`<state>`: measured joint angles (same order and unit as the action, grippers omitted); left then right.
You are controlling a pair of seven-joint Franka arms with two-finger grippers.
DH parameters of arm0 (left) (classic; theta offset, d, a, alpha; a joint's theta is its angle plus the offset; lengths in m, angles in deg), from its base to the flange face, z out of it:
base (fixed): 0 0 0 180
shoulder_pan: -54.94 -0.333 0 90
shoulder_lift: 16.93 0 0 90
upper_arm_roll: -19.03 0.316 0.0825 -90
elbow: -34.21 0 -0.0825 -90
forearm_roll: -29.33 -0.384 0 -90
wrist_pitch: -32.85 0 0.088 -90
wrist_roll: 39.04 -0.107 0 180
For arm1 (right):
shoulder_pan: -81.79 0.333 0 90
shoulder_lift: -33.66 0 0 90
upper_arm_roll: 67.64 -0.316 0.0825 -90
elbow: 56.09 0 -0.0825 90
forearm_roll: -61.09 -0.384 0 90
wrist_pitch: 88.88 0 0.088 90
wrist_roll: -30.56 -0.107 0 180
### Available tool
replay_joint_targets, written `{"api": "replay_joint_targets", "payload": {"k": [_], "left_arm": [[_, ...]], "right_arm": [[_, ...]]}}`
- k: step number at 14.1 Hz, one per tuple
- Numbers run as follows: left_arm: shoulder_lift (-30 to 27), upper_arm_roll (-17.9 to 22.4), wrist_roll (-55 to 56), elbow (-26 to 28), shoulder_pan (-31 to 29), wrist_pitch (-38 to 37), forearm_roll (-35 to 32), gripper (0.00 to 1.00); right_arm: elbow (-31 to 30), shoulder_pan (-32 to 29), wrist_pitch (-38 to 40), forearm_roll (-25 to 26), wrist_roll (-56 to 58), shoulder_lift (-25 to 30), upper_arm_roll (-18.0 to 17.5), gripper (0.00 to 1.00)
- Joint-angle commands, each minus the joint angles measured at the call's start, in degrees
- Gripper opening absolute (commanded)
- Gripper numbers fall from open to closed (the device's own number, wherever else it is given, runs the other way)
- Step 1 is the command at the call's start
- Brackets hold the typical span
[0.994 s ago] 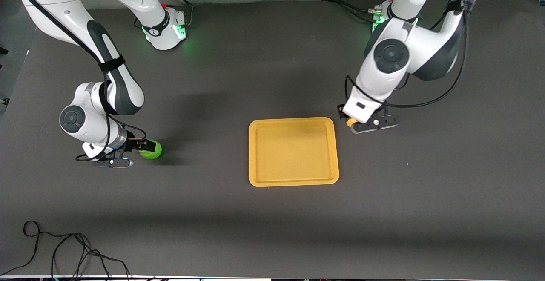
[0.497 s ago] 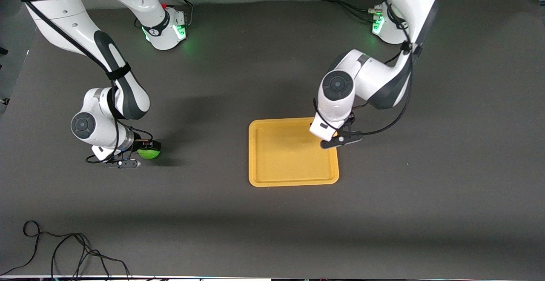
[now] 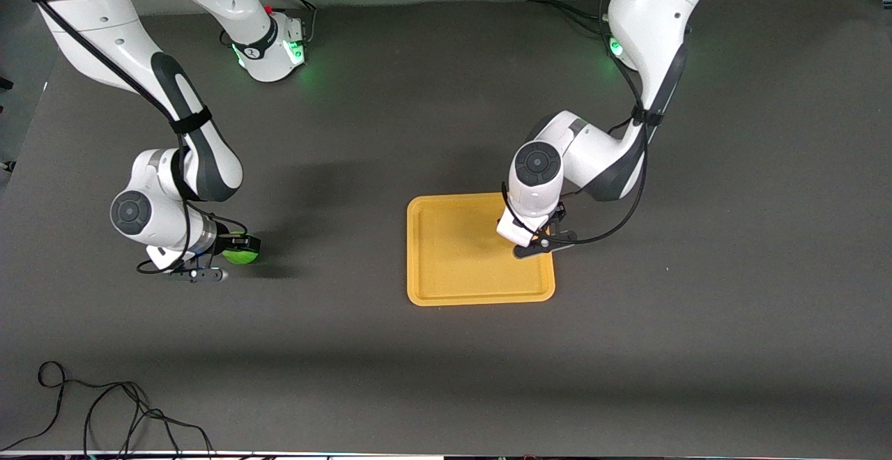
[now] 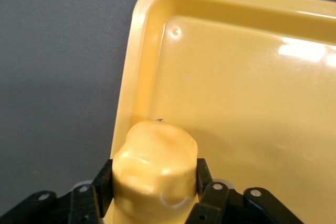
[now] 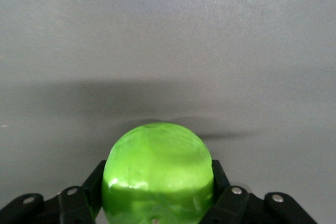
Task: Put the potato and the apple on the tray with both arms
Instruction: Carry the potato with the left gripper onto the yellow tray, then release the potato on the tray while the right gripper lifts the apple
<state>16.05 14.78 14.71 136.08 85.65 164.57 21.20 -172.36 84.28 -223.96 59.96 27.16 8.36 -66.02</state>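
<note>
Apple in my right gripper, potato in my left over the tray.

My right gripper point(image 3: 235, 251) pinches the green apple point(image 3: 240, 256) over bare table toward the right arm's end, well apart from the orange-yellow tray point(image 3: 425, 293). My left gripper point(image 3: 542, 239) is clamped on the lumpy yellow potato point(image 4: 155, 174), held above the tray's edge toward the left arm's end.

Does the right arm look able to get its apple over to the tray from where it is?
Probably yes. The right gripper holds the apple, and bare table lies between it and the tray. The left gripper, holding the potato, occupies only one edge.
</note>
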Motion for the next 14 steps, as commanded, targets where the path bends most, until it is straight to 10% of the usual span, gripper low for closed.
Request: {"api": "replay_joint_targets", "payload": {"k": [1,5,6,14], "left_arm": [[1.8,0.7,1.5,-1.6,1.0,0.5,-1.5,0.52],[2.3,0.7,1.4,-2.3,0.9,0.5,-1.5,0.76],[2.4,0.7,1.2,-2.6,0.9,0.5,-1.5,0.96],[2.1,0.8,0.7,-3.6,0.4,-0.5,-1.5,1.00]], "right_arm": [[7.6,2.5,11.8,-0.9,-1.9,2.4,-0.2,0.43],[15.7,8.3,18.6,-1.3,-9.9,1.7,-0.4,0.42],[16.9,10.0,18.6,-2.2,-12.5,1.7,-0.3,0.42],[26.6,21.1,18.7,-9.8,-24.0,-1.9,-0.3,0.42]]}}
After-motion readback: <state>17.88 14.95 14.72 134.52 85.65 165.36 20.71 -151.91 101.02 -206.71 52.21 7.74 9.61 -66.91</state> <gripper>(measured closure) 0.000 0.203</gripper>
